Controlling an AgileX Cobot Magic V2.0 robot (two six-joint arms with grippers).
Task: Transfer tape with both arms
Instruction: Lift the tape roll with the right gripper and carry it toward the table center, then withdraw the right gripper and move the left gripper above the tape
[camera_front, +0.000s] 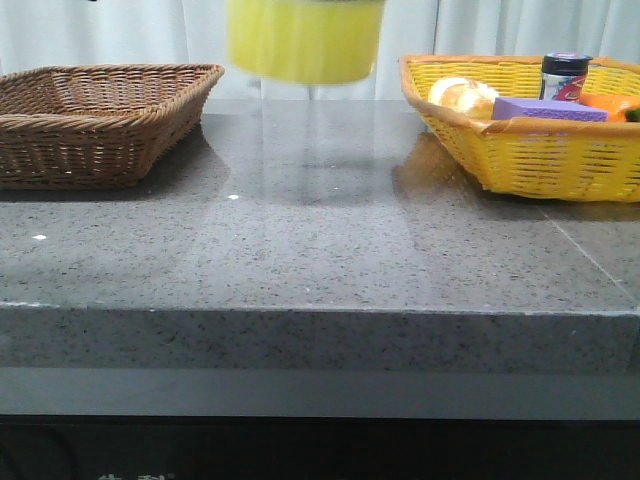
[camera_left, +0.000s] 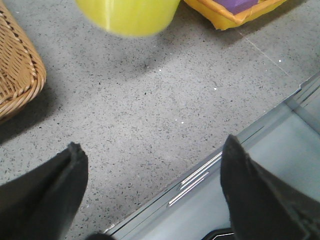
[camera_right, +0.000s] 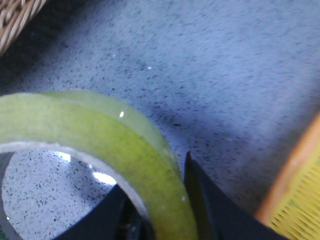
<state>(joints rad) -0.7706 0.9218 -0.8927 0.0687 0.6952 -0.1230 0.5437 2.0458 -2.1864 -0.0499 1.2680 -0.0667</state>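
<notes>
The tape (camera_front: 305, 40), a wide yellow-green roll, hangs in the air above the middle back of the table, cut off by the top of the front view. It also shows in the left wrist view (camera_left: 127, 15). My right gripper (camera_right: 160, 200) is shut on the tape's wall (camera_right: 125, 145), one finger inside the pale core and one outside. My left gripper (camera_left: 150, 165) is open and empty, high over the table's near edge, well short of the tape. Neither arm shows in the front view.
A brown wicker basket (camera_front: 100, 120) stands at the back left. A yellow basket (camera_front: 530, 150) at the back right holds a purple sponge block (camera_front: 545, 108), a dark jar (camera_front: 565, 75), bread (camera_front: 462, 95) and other items. The table is grey speckled stone (camera_front: 320, 240).
</notes>
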